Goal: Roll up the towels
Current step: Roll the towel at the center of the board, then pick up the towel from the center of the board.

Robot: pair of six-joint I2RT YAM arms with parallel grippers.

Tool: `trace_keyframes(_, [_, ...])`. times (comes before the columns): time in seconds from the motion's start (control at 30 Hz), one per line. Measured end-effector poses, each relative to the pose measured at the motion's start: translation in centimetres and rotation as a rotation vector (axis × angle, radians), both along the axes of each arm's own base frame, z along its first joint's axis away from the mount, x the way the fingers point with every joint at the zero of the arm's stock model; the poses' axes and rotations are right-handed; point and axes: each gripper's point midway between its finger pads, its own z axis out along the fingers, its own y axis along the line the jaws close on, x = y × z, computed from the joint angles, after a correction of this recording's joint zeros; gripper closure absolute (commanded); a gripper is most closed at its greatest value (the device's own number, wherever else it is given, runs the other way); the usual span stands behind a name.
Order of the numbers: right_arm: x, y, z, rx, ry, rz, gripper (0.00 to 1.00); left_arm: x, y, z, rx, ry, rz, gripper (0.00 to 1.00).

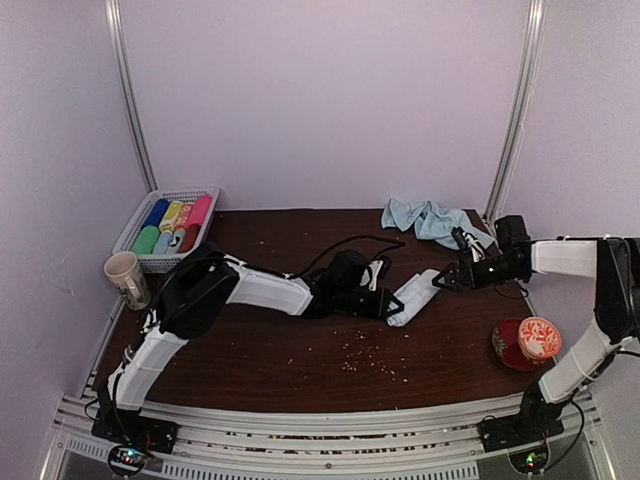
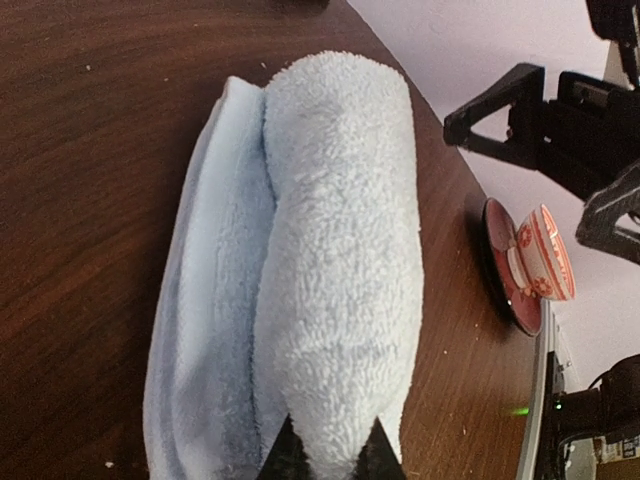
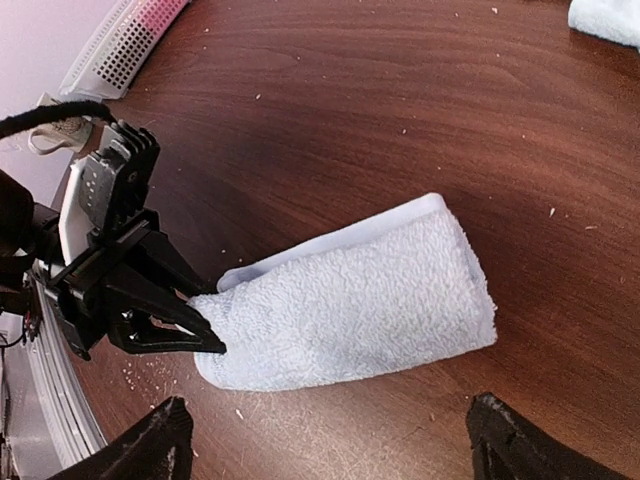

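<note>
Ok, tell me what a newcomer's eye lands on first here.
The pale-blue rolled towel lies mid-table, with one end pinched in the left jaws and the right jaws open just beside the other end. Next come the crumpled towel at the far edge and the basket of bright rolls in the far left corner. A red cup sits near the right edge.

Top view looks down; close wrist views share the towel.

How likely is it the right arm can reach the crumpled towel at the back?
Probably yes: the crumpled towel lies close behind the open right gripper, nothing standing between; the left gripper holds the rolled towel.
</note>
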Motion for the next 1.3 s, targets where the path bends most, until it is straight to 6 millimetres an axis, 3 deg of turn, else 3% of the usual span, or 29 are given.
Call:
trace_keyframes(0.43, [0.5,0.8,-5.5,0.123,0.247,-0.082,0.13,1.0,1.7,-0.8,-0.177,0.176,0.153,1.00])
trace_keyframes(0.9, [2.7,4.0,-5.7,0.304,0.308,-0.118,0.16,1.7,1.0,-0.5,-0.159,0.180,0.256,1.00])
trace_keyframes(1.3, [4.7,5.5,-6.0,0.407,0.323,-0.166,0.31,2.1,0.0,-0.4,-0.138,0.156,0.313,1.00])
